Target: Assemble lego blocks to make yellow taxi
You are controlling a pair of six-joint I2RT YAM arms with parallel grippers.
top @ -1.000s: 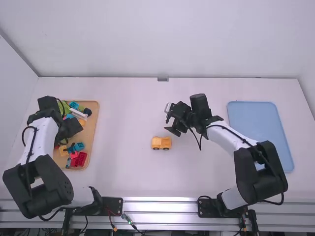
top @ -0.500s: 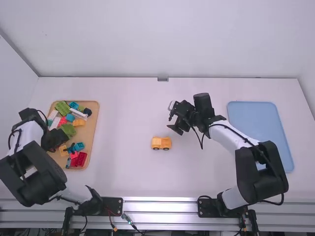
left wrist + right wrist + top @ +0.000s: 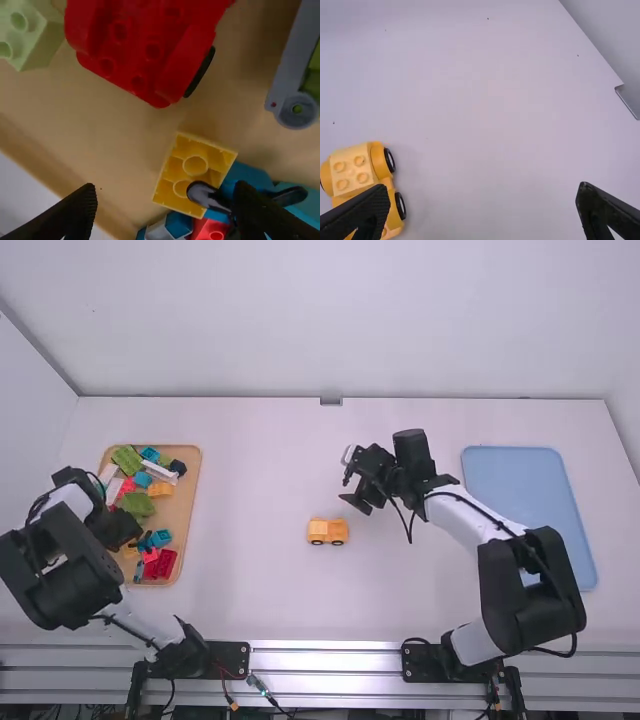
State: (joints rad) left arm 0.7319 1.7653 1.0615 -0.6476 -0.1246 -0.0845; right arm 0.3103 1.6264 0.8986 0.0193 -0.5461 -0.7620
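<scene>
Toward the left edge of the high view, the left gripper [image 3: 127,532] hangs over the tan tray [image 3: 188,510] of mixed blocks, its fingers [image 3: 75,215] spread and empty. An upturned yellow block [image 3: 170,182] lies in that tray. Just below the frame's middle, the yellow car [image 3: 327,531] sits on the counter [image 3: 260,470]. Up and right of it, apart, is the right gripper [image 3: 350,492], its fingers [image 3: 607,215] parted around nothing. At right lies a blue tray [image 3: 520,480].

1 blue tray [image 3: 520,490], 1 wooden tray [image 3: 185,502] and 1 yellow toy vehicle [image 3: 327,531] sit on 1 white table [image 3: 250,480]. The wooden tray holds at least 3 green blocks [image 3: 138,504], 1 red wheeled piece [image 3: 137,60] and 1 upturned yellow block [image 3: 187,186].
</scene>
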